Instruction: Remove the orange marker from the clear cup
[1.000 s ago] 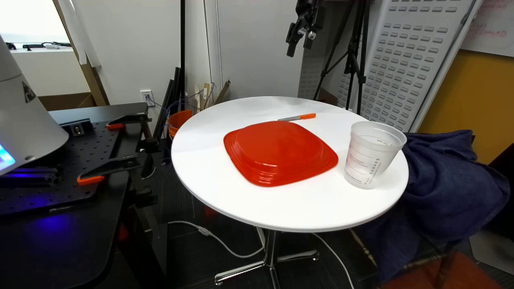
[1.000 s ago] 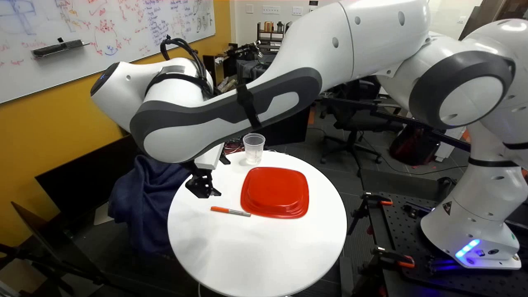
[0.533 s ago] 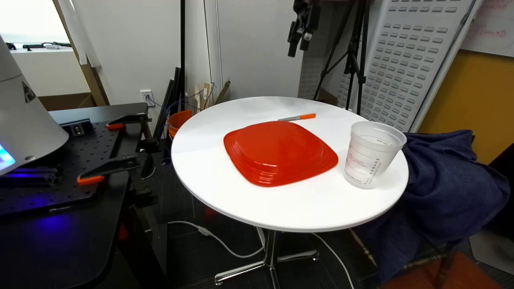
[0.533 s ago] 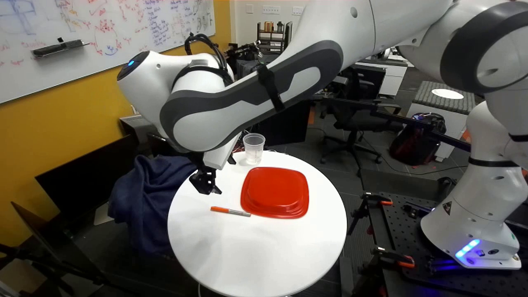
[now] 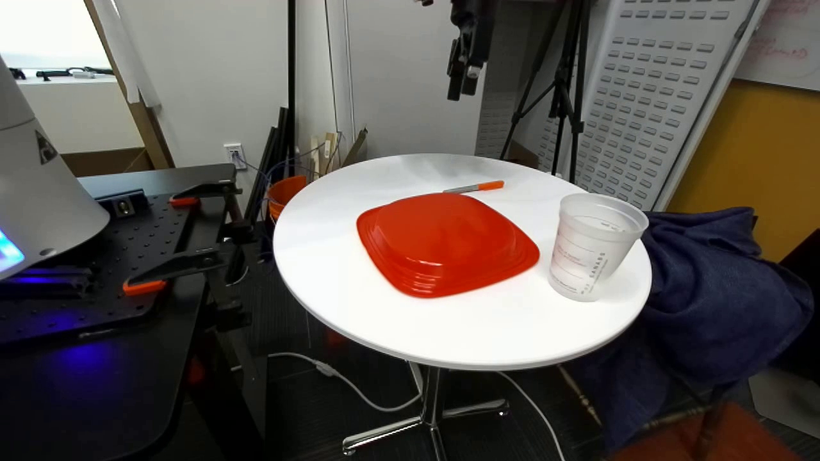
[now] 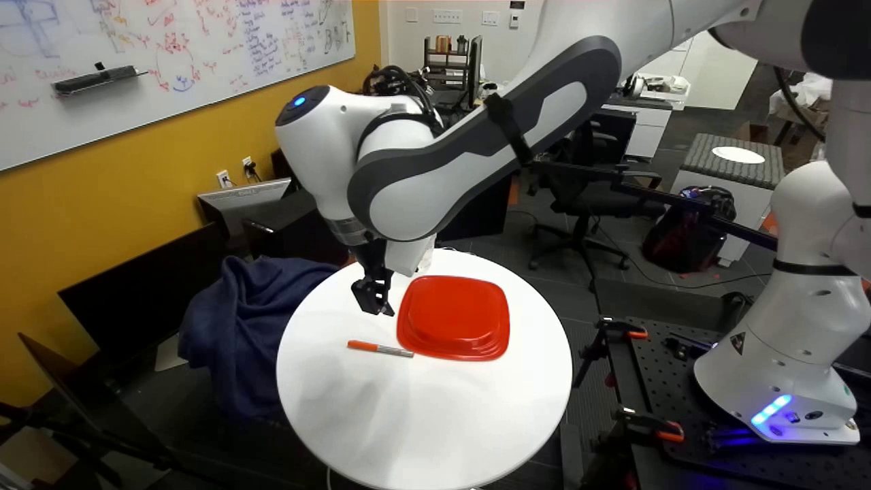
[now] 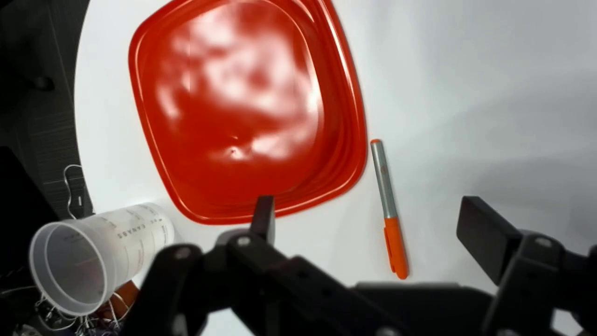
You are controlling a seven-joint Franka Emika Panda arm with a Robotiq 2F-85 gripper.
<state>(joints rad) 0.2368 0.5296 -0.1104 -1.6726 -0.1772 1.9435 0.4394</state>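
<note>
The orange marker (image 7: 389,210) lies flat on the white table beside the red plate, with a grey barrel and an orange cap. It shows in both exterior views (image 5: 477,187) (image 6: 380,349). The clear cup (image 5: 592,250) stands upright near the table's edge and looks empty. It is mostly hidden behind the arm in an exterior view (image 6: 426,261) and shows at the lower left of the wrist view (image 7: 126,238). My gripper (image 7: 368,206) is open and empty, above the table. In the wrist view the marker shows between its fingers. The gripper also shows in both exterior views (image 5: 462,96) (image 6: 384,312).
A red squarish plate (image 5: 445,240) lies upside down in the middle of the round white table (image 5: 410,333), close to the marker's grey end. A dark blue cloth (image 5: 717,307) hangs beside the table. A tripod (image 5: 564,96) stands behind it.
The arm has swung and turned, carrying the open gripper rightwards in an exterior view, closer to the red plate. The marker, cup and plate have not moved.
</note>
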